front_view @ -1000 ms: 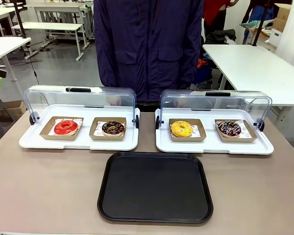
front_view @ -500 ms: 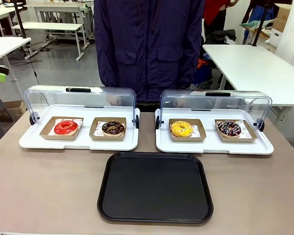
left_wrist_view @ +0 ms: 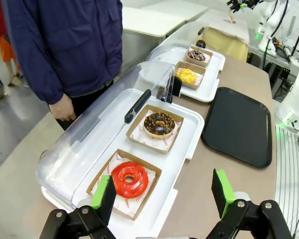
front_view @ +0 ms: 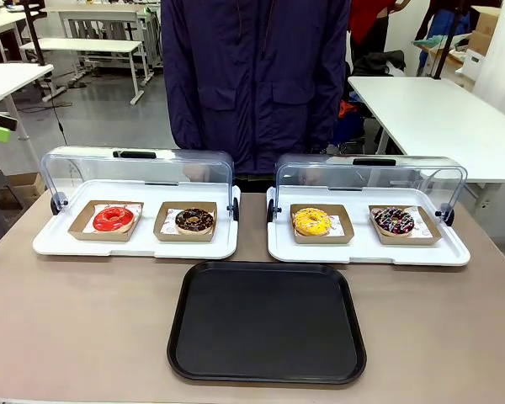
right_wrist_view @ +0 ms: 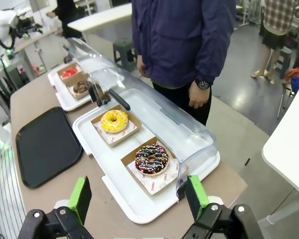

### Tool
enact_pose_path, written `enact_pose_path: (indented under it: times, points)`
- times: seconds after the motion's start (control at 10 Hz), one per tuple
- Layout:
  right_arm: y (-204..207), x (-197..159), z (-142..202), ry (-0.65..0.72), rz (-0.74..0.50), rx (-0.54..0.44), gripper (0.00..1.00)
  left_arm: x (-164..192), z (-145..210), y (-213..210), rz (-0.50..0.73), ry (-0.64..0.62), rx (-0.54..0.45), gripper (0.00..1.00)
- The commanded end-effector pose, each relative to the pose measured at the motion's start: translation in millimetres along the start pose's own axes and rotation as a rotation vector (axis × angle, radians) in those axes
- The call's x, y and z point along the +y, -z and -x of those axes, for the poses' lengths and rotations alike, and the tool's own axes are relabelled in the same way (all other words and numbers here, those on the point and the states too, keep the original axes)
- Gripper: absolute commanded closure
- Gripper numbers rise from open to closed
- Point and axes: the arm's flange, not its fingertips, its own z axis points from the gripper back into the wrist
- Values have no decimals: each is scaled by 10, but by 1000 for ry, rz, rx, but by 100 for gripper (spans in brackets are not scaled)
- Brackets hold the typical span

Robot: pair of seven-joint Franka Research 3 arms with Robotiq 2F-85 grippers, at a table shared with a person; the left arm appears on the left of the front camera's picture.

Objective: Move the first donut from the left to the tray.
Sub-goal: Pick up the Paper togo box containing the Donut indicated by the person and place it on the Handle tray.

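We found the left tool (left_wrist_view: 163, 195) wide open and empty, hovering high, well to the left of the red donut (left_wrist_view: 129, 179), which lay on a white tray (left_wrist_view: 188, 133), apart from the black tray (left_wrist_view: 237, 124). Right tool (right_wrist_view: 139, 196) likewise open, empty.

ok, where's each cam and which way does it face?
Front: robot's side, facing across the table at the person; black tray nearest.
Left wrist: above the table's left end, looking down at the red donut; own left pincer open.
Right wrist: above the right end, over the sprinkled donut; own right pincer open.
Shared: all show the black tray.
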Motion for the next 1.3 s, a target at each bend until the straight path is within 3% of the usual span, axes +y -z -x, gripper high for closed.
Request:
enact_pose_path:
  times: [0.0,1.2]
  points:
    - [3,31,8,-10,-10,-3,0,-10,-1,-13,11,11,1,0]
    - [3,31,8,-10,-10,-3,0,-10,-1,-13,11,11,1,0]
